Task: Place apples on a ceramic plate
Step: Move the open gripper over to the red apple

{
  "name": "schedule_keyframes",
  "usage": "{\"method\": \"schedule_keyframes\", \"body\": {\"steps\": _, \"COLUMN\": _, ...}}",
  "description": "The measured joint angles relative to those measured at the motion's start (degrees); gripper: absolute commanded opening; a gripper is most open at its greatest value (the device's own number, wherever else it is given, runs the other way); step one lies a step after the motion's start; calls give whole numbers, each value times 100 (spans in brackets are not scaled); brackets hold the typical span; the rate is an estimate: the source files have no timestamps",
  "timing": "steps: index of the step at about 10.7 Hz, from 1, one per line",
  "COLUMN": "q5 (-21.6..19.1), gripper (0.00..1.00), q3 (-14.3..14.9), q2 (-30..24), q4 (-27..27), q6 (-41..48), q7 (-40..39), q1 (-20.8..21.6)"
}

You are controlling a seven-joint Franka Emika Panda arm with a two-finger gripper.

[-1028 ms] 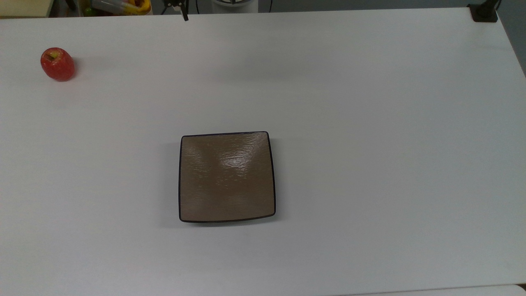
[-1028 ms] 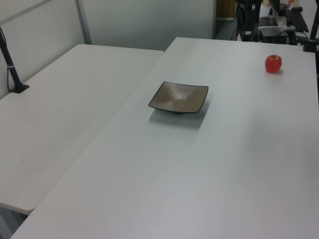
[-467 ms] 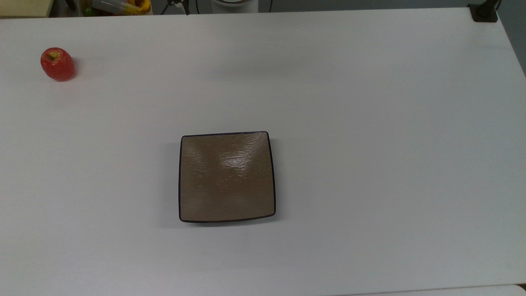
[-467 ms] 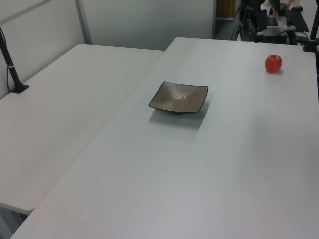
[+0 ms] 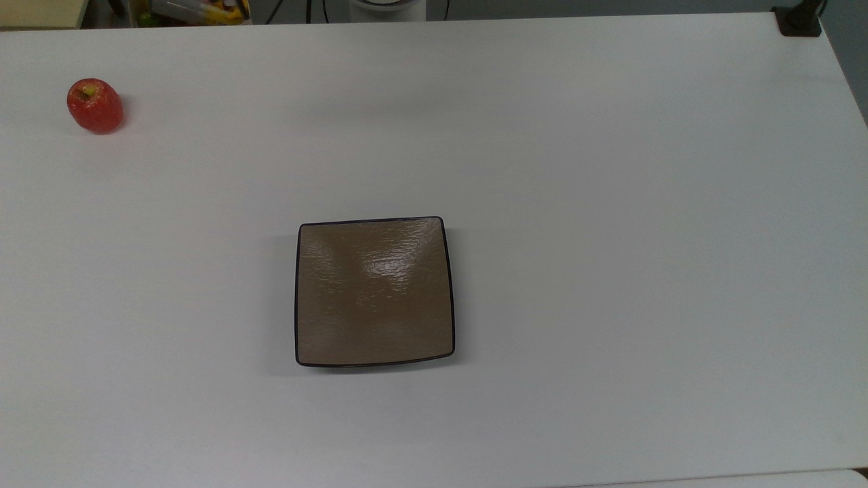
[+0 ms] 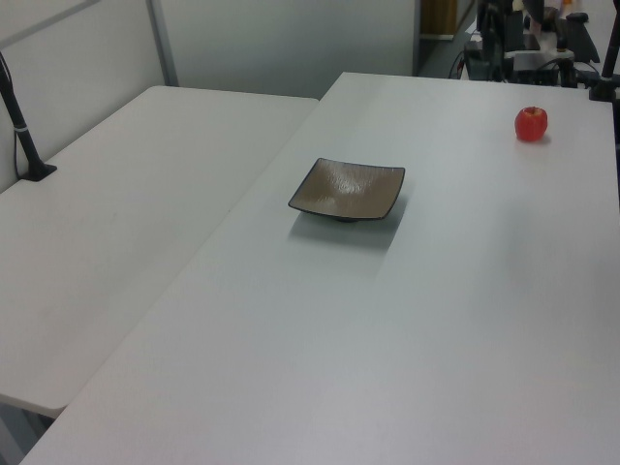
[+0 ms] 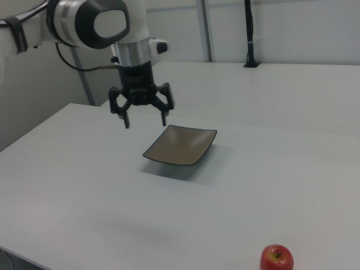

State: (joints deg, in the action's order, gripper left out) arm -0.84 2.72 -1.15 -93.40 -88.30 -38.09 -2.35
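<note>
A small red apple (image 5: 95,106) stands alone near the far left corner of the white table in the top view, well apart from the plate; it also shows as the apple (image 6: 531,124) and the apple (image 7: 276,258). The square glossy brown ceramic plate (image 5: 374,291) lies bare at mid-table, also seen as the plate (image 6: 347,188) and the plate (image 7: 180,145). In the right view my gripper (image 7: 145,121) hangs open and holding nothing, above the table just left of the plate's far corner and far from the apple.
A black clamp base (image 5: 797,20) sits at the top view's upper right corner. Colourful clutter (image 5: 196,10) lies beyond the far edge. In the left view a second white table (image 6: 126,223) adjoins, with a black post (image 6: 21,116) on it.
The dark fingertip seen at the top view's upper edge a second ago has slid out of that view. Apple and plate have not moved.
</note>
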Motion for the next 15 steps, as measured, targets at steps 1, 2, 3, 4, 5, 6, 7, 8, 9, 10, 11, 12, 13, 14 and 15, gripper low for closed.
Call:
{"method": "schedule_keyframes", "body": {"steps": 1, "q5": 54, "gripper": 100, "q3": 21, "q2": 9, "q4": 0, "q6": -148, "q7": -205, "q1": -192}}
{"method": "schedule_keyframes", "body": {"steps": 2, "q5": 129, "gripper": 100, "q3": 64, "q2": 30, "q4": 3, "q6": -332, "q7": -464, "q1": -389}}
{"method": "schedule_keyframes", "body": {"steps": 3, "q5": 166, "gripper": 100, "q3": 166, "q2": 69, "q4": 3, "q6": -489, "q7": -723, "q1": -539}}
{"method": "schedule_keyframes", "body": {"steps": 4, "q5": 182, "gripper": 100, "q3": 366, "q2": 131, "q4": 3, "q6": -686, "q7": -1001, "q1": -636}}
{"method": "schedule_keyframes", "body": {"steps": 5, "q5": 182, "gripper": 100, "q3": 583, "q2": 197, "q4": 3, "q6": -858, "q7": -1223, "q1": -695}}
{"method": "schedule_keyframes", "body": {"steps": 6, "q5": 180, "gripper": 100, "q3": 805, "q2": 283, "q4": -1, "q6": -1020, "q7": -1468, "q1": -758}}
{"method": "schedule_keyframes", "body": {"steps": 7, "q5": 180, "gripper": 100, "q3": 960, "q2": 373, "q4": -5, "q6": -1153, "q7": -1673, "q1": -821}}
{"method": "schedule_keyframes", "body": {"steps": 8, "q5": 180, "gripper": 100, "q3": 1083, "q2": 499, "q4": -13, "q6": -1332, "q7": -1826, "q1": -898}}
{"method": "schedule_keyframes", "body": {"steps": 9, "q5": 180, "gripper": 100, "q3": 1163, "q2": 655, "q4": -26, "q6": -1525, "q7": -1936, "q1": -989}}
{"method": "schedule_keyframes", "body": {"steps": 10, "q5": 180, "gripper": 100, "q3": 1188, "q2": 836, "q4": -52, "q6": -1709, "q7": -2018, "q1": -1113}}
{"method": "schedule_keyframes", "body": {"steps": 11, "q5": 180, "gripper": 100, "q3": 1198, "q2": 1011, "q4": -94, "q6": -1941, "q7": -2111, "q1": -1218}}
{"method": "schedule_keyframes", "body": {"steps": 12, "q5": 180, "gripper": 100, "q3": 1205, "q2": 1179, "q4": -180, "q6": -2172, "q7": -2248, "q1": -1320}}
{"method": "schedule_keyframes", "body": {"steps": 13, "q5": 180, "gripper": 100, "q3": 1220, "q2": 1326, "q4": -288, "q6": -2352, "q7": -2404, "q1": -1405}}
{"method": "schedule_keyframes", "body": {"steps": 14, "q5": 180, "gripper": 100, "q3": 1241, "q2": 1443, "q4": -394, "q6": -2497, "q7": -2572, "q1": -1467}}
{"method": "schedule_keyframes", "body": {"steps": 15, "q5": 180, "gripper": 100, "q3": 1254, "q2": 1530, "q4": -494, "q6": -2608, "q7": -2720, "q1": -1515}}
